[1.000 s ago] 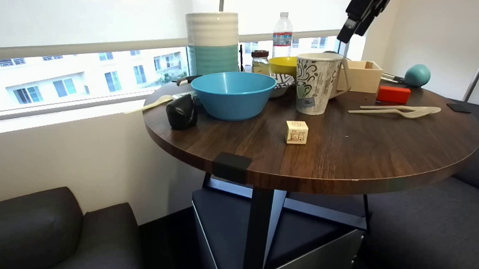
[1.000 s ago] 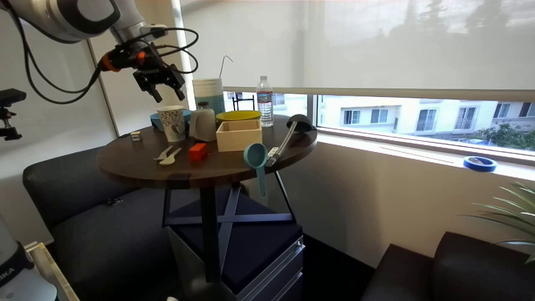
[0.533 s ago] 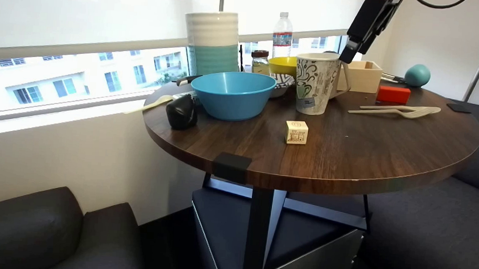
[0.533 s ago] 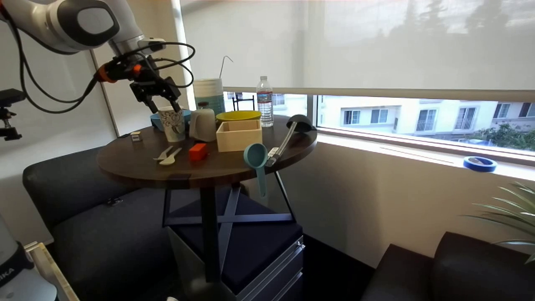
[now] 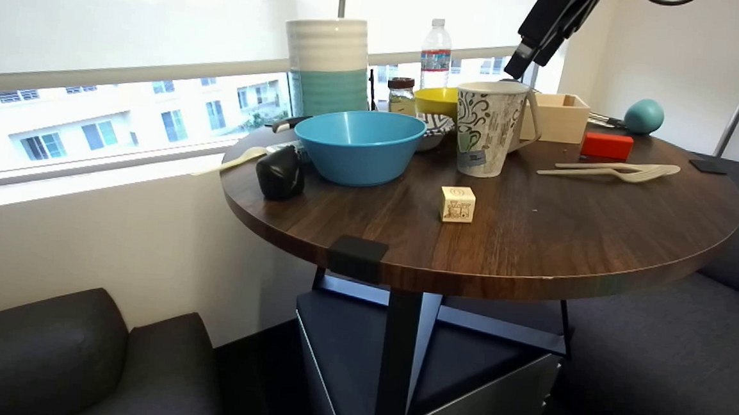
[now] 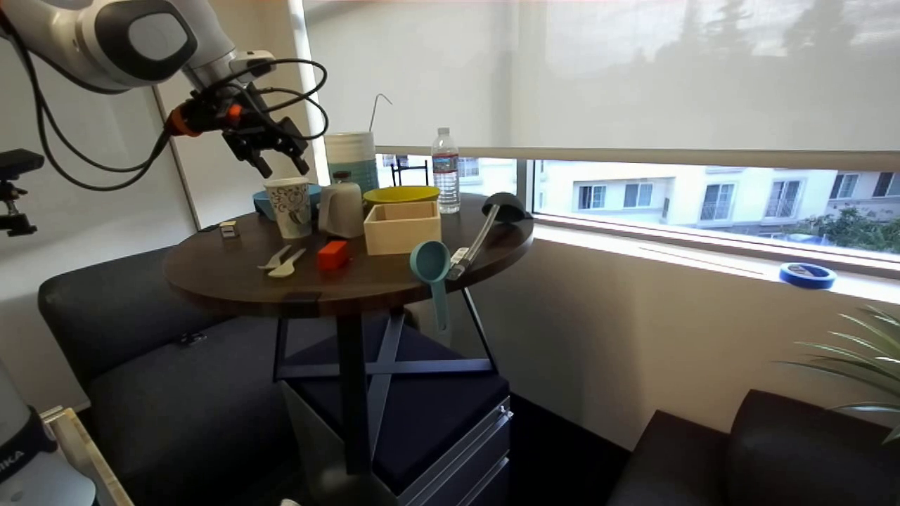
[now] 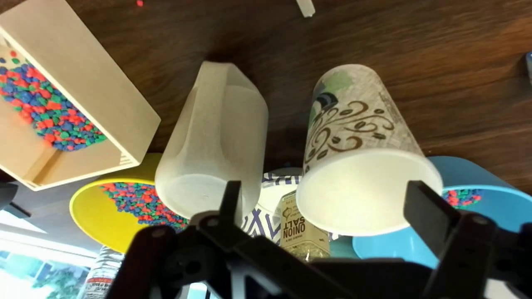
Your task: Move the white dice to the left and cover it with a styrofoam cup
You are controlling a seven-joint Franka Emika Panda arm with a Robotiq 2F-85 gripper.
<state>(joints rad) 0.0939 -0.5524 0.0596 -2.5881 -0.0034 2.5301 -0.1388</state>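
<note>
There is one paper cup (image 5: 484, 131), one dice (image 5: 457, 206), one blue bowl (image 5: 359, 161) and one yellow bowl (image 7: 99, 218).

You've a round dark-brown wood table (image 5: 599, 228) by a daylit glass window (image 6: 710, 200) — translucent white roller blind (image 6: 668, 77) partly down, beige wall (image 6: 612, 316) below.
</note>
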